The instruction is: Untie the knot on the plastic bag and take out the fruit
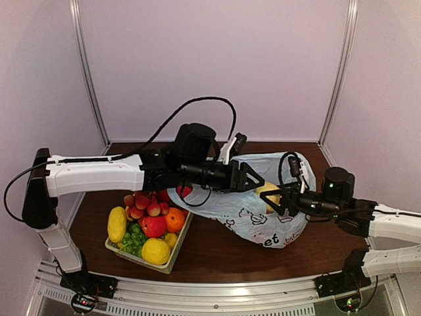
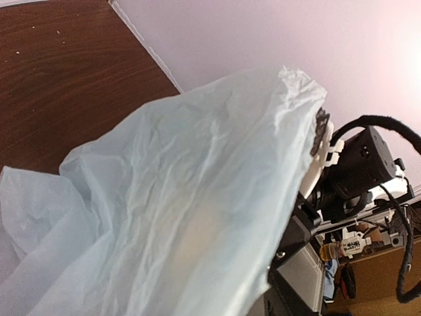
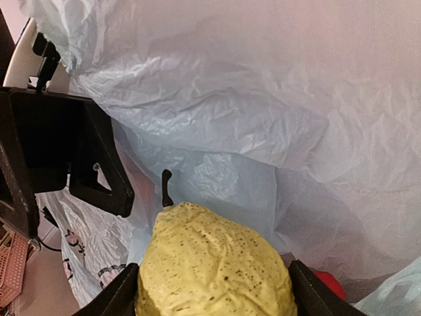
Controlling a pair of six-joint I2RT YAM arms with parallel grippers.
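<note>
Right gripper (image 1: 277,199) clamped around lumpy yellow fruit (image 3: 210,263), inside open mouth of plastic bag (image 1: 263,217). Left gripper (image 1: 253,178) draped in lifted film; fingers hidden, grip cannot be told. Judgement: draw fruit straight back, slowly, without snagging film. Red fruit (image 3: 327,284) beside it. Filled basket (image 1: 179,245) left of bag. Dark wood table (image 1: 217,253); pale walls.
</note>
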